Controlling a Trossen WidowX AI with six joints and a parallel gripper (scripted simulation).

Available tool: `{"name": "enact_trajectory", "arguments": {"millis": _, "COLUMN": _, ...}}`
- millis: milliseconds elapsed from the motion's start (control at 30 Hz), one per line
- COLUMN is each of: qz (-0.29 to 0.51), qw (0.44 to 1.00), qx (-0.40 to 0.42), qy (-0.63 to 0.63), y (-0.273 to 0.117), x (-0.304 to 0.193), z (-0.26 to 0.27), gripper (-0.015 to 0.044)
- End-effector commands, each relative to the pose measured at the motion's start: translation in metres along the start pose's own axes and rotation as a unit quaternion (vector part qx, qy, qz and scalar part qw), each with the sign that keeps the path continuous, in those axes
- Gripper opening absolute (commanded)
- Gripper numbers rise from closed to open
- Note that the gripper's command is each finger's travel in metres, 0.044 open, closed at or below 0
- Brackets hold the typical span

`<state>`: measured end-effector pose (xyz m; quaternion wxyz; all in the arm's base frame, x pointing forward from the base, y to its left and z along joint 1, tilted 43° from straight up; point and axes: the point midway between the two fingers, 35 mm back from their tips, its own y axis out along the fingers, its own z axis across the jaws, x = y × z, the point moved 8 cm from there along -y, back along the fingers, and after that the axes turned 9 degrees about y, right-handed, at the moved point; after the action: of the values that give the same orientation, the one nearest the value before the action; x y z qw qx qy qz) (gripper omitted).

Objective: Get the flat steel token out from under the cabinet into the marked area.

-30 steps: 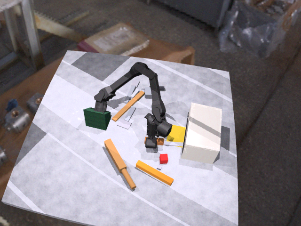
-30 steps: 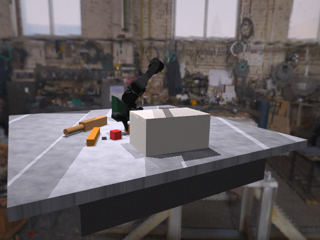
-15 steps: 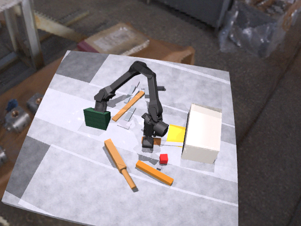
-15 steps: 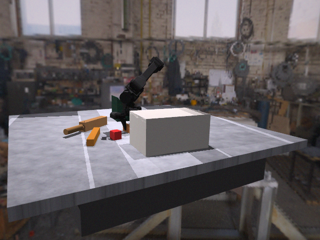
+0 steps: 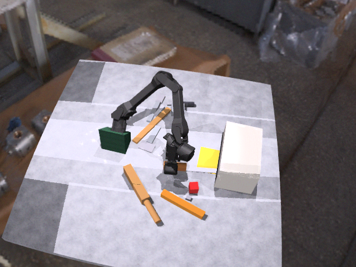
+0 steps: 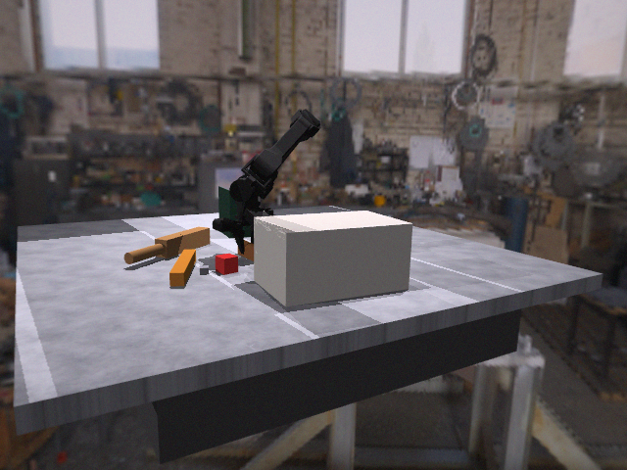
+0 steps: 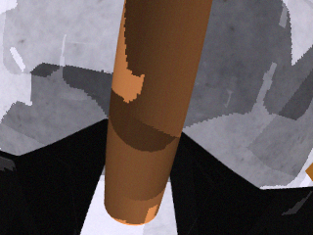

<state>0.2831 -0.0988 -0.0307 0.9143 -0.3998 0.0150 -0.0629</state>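
Note:
My gripper (image 5: 171,167) (image 6: 242,248) (image 7: 141,132) is shut on the round orange-brown handle (image 5: 182,166) (image 7: 152,98) of a tool, low over the table left of the marked area. A thin pale strip (image 5: 198,169), apparently the tool's blade, runs from the handle across the near part of the yellow marked area (image 5: 208,157) to the cabinet front. Whether its tip is under the cabinet is hidden. The white cabinet (image 5: 240,152) (image 6: 349,260) stands right of the marked area. Its vent slots face away or are too steep to see. I cannot make out the steel token.
A red cube (image 5: 193,187) (image 6: 226,263), small grey block (image 5: 188,198) (image 6: 204,269) and orange bar (image 5: 183,203) (image 6: 182,267) lie nearer the top camera. An orange paddle-shaped piece (image 5: 136,183) (image 6: 187,240) lies left. Another orange bar (image 5: 152,124) and grey flat pieces (image 5: 147,147) lie behind.

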Motion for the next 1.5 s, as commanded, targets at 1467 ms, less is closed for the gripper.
{"name": "enact_trajectory", "arguments": {"millis": 1467, "qz": 0.004, "qw": 1.0, "qx": 0.0, "qy": 0.002, "y": 0.001, "x": -0.069, "z": -0.016, "gripper": 0.0}}
